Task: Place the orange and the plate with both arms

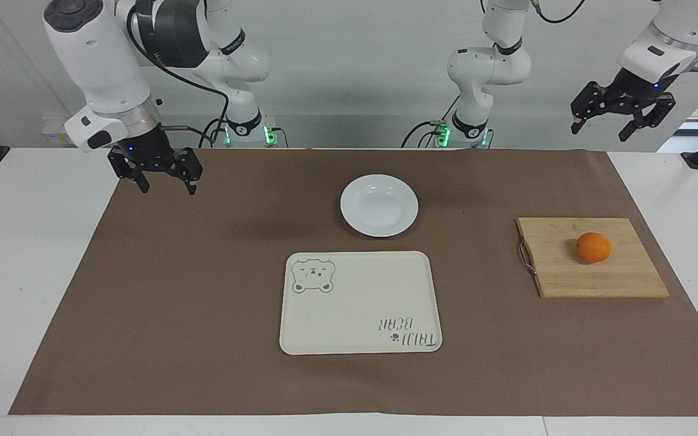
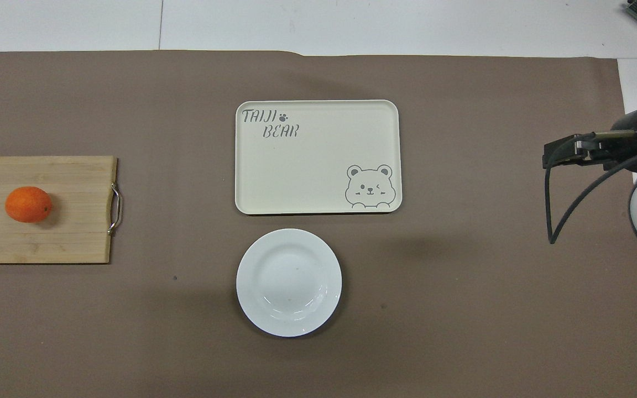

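Orange (image 1: 593,247) — small, bright, dimpled — on wooden board (image 1: 567,275)

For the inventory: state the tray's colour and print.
Cream tray, grey bear and lettering; overhead view.

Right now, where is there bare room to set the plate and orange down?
The cream bear-print tray holds nothing. Bare brown mat lies between it and the right gripper, also between the white plate and the wooden board. The small orange occupies the board below the left gripper.
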### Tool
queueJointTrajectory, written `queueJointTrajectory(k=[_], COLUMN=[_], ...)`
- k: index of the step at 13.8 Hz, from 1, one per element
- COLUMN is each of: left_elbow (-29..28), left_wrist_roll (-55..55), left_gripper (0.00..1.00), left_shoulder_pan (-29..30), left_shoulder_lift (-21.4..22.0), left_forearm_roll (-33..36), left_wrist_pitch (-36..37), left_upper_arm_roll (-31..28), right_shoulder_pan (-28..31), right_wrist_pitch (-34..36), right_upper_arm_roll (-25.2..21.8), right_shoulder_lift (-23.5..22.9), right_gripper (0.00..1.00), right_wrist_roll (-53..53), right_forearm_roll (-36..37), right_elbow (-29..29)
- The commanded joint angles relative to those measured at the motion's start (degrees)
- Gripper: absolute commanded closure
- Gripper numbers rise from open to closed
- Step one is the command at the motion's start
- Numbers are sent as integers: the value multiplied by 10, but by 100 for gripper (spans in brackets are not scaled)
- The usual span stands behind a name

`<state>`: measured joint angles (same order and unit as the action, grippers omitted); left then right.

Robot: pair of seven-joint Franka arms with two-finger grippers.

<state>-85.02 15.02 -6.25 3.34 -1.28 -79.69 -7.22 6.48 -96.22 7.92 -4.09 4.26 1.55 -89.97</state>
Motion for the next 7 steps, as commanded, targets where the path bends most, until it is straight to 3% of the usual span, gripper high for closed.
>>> queueJointTrajectory(k=[1,7], left_elbow=[1,1], left_wrist_roll=[-3,-3], left_gripper=[0,0], left_shoulder_pan=[4,1], left_shoulder_lift=[4,4], left_forearm_roll=[5,5], left_wrist_pitch=[7,5], left_upper_arm_roll=[4,4], right_shoulder_pan=[5,5], right_wrist_pitch=[-8,-8], right_upper_arm_roll=[5,5], right_shoulder_lift=[3,3], right_gripper=[0,0], right_wrist_roll=[12,11], right_forearm_roll=[3,3], right_elbow=[-6,-6])
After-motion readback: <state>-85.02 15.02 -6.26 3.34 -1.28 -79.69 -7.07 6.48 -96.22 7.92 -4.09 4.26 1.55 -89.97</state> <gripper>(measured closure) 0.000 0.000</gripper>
